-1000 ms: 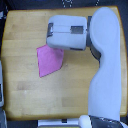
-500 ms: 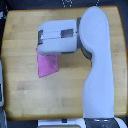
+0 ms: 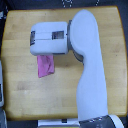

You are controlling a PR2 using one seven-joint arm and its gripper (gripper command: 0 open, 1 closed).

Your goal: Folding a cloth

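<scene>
The pink-magenta cloth lies on the wooden tabletop, left of centre in the exterior view. It is a narrow bunched strip, and its upper edge runs under the arm's white wrist block. The gripper is at the left end of that block, directly above the cloth's top edge. Its fingers are hidden from this overhead angle. I cannot tell whether it is open, shut or holding the cloth.
The large white arm sweeps from the bottom right up across the table's middle and covers much of it. The table's edges show at the left and top. A pale object sits at the exterior view's left edge.
The wrist block has moved steadily toward the exterior view's left. The cloth has gone from a wide, spread triangle to a narrower, smaller strip under the block.
</scene>
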